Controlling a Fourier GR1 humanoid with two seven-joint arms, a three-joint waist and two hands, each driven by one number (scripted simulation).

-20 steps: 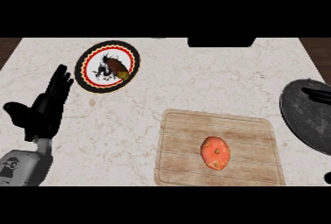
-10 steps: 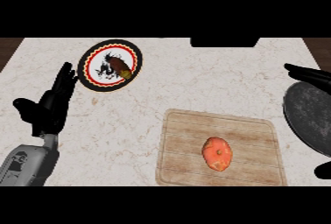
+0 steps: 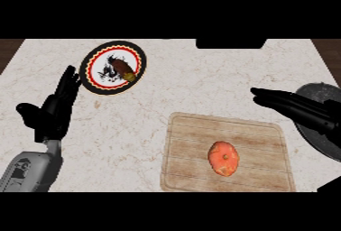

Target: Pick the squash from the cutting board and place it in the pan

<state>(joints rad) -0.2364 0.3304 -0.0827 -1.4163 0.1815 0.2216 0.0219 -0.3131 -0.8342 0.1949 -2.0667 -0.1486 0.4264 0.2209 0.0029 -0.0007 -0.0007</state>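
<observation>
1. The squash [image 3: 223, 158] sits on the cutting board [image 3: 193, 135], apart from the pan [image 3: 328, 146] at the counter's right edge.
2. Right hand [image 3: 300, 110] lies across the pan's rim, fingers straight, holding nothing.
3. Left hand [image 3: 53, 113] rests open at the left.

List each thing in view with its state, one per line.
cutting board: flat on the counter.
squash: on the cutting board, untouched.
right hand: open, fingers straight, holding nothing.
pan: right edge, partly behind the right hand.
plate: flat, upper left.
left hand: open, resting at left, fingers up.
</observation>
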